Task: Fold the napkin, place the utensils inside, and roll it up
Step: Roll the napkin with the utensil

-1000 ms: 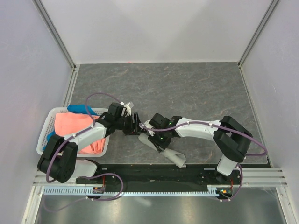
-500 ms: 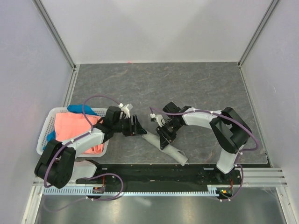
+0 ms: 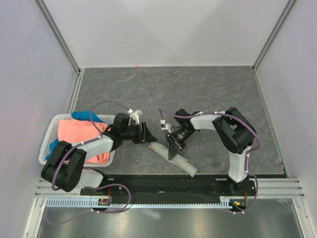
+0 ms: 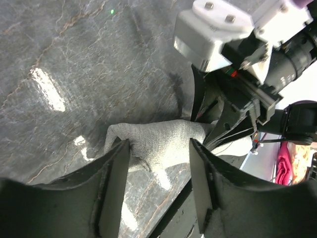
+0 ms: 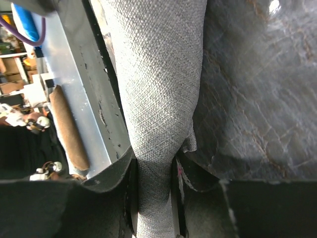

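Now the soft, light napkin [image 3: 185, 164] lies rolled on the tabletop [image 3: 198, 94], squeezed around its middle by the right fingers [image 5: 116, 193], likely the best spot to hold, while the left fingers [image 4: 111, 188] gape wide at its end.

Behind both arms the tabletop [image 3: 198, 89] lies open up to the 3 walls [image 3: 163, 29]. Near the front, room is tight: the rolled napkin [image 3: 184, 163] lies diagonally between the left gripper [image 3: 147, 135] and right gripper [image 3: 172, 148], and the basket [image 3: 47, 141] blocks the left edge.
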{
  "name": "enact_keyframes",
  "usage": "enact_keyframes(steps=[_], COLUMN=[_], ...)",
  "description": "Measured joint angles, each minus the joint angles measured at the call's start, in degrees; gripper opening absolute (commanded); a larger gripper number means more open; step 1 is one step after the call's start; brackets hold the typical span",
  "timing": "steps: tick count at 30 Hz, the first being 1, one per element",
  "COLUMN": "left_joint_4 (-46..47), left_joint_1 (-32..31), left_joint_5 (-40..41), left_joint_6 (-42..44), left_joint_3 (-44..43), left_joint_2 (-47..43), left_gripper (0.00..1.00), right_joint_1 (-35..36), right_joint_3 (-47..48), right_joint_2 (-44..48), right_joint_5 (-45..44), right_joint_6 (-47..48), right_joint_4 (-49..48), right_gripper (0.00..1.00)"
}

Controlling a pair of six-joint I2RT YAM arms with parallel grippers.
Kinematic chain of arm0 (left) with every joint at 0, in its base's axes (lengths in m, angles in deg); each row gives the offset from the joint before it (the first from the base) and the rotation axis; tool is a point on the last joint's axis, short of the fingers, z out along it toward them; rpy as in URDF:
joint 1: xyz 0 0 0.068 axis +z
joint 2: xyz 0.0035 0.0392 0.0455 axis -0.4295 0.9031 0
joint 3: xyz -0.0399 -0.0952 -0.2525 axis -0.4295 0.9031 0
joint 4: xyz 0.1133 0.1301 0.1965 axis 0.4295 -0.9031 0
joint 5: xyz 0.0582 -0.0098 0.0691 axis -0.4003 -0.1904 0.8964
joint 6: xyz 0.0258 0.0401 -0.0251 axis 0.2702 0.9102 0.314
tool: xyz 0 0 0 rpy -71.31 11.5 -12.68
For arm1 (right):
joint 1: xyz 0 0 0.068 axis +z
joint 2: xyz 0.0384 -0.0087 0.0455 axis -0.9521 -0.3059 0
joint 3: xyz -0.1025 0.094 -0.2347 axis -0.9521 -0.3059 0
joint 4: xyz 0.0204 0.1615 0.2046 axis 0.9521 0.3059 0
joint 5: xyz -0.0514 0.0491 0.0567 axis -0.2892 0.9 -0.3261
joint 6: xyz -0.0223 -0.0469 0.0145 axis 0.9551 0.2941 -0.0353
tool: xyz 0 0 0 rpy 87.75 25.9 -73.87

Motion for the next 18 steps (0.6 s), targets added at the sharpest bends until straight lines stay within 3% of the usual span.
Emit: enact_keyframes(steps=[4,5,7,8,9,14,18], left_joint_4=[1.9,2.2,2.9,3.1,3.2,2.7,0.8], left_joint_1=[0.0,0.0,0.0,0.0,0.0,0.0,0.0], left_joint_5=[-1.4,-1.6,-2.1,-2.5,-2.6,-2.7,-2.6], left_joint_6=[-0.1,-0.2,-0.4,-0.4,-0.5,-0.8,-0.8], left_joint_3=[0.5,0.6,0.6,0.6,0.6,0.5,-0.2], left_joint_2=[2.6,3.2,4.2,4.7,5.0,6.0,6.1], left_gripper=[0.37,0.27,0.16,0.05,0.02,0.02,0.02], right_joint_1=[-0.4,-0.5,-0.7,-0.8,-0.9,-0.9,-0.8], right_joint_3=[0.8,0.9,1.2,1.4,1.5,2.8,3.0], right_joint_2=[-1.4,-1.6,-1.9,-2.0,-2.1,-0.3,4.7], right_joint_5=[1.5,1.7,1.9,1.9,1.9,1.3,-7.0], right_joint_6=[0.4,0.5,0.6,0.6,0.5,-1.7,-3.1], right_joint_4=[0.3,0.5,0.9,1.2,1.3,2.9,2.2], right_gripper=[0.34,0.34,0.41,0.45,0.56,0.85,0.95])
